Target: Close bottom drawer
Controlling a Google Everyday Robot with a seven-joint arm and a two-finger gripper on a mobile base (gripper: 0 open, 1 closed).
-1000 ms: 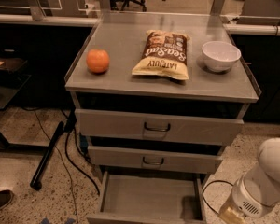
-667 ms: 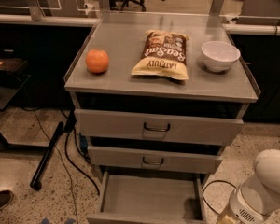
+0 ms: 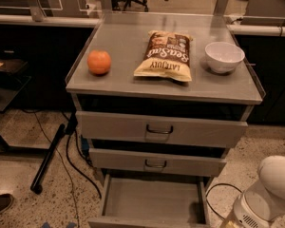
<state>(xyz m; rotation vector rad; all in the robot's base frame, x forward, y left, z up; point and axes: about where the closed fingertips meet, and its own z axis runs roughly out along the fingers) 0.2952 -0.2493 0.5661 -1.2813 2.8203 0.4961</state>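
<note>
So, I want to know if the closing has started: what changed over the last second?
Only the white arm at lower right moved: it sank a little in the view. The gripper is out of the picture, so no grasp or release shows. The bottom drawer is as far open as before, and the orange, chip bag and bowl have not moved.

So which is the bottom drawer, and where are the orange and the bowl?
bottom drawer [image 3: 152,201], camera view, on its bare tray floor.
orange [image 3: 99,62], camera view, middle of the fruit.
bowl [image 3: 224,66], camera view, its white outer wall.
hand: out of view; only the white arm [image 3: 275,179], lower right.
</note>
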